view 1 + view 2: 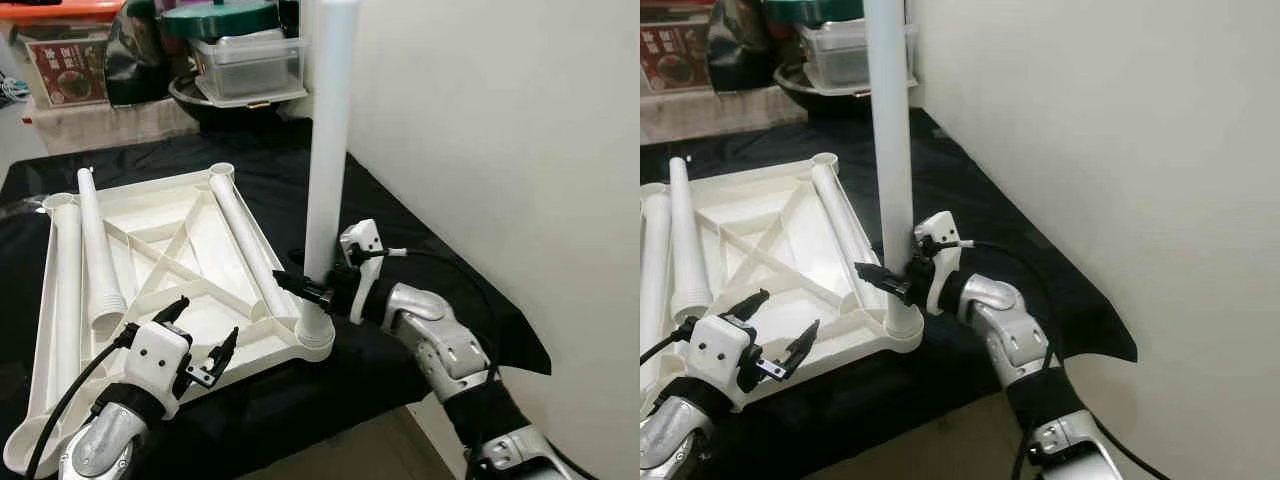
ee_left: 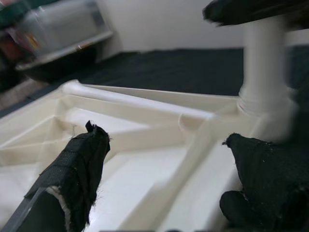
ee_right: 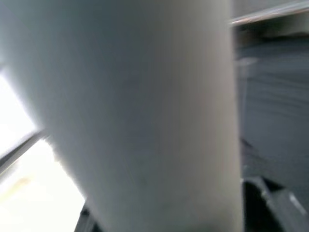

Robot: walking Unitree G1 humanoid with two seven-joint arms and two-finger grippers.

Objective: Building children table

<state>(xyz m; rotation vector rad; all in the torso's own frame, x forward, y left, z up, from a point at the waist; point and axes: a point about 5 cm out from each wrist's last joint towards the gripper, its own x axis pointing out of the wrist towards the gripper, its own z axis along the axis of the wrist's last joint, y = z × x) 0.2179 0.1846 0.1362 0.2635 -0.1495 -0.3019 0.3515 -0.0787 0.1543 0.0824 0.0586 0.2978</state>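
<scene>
Tabletop (image 1: 150, 262): white, upside down on black cloth (image 1: 420, 250); three loose legs (image 1: 100, 255) lie on its underside
Left gripper (image 1: 205, 335): fingers spread apart, holding nothing; hovers above tabletop's near edge
Upright leg (image 1: 328, 150): stands in near right corner socket (image 1: 316, 335)
Right gripper (image 1: 310, 290): fingers clamped round upright leg, just above socket

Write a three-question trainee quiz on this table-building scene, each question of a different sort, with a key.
1. True or false: the upright leg stands in a corner socket of the upturned tabletop.
2. Which gripper grasps that leg? A left B right
3. How many legs lie loose on the tabletop?

Key: 1 true. 2 B: the right gripper is shut on it; the left gripper hovers open over the tabletop's near edge. 3 three.
</scene>
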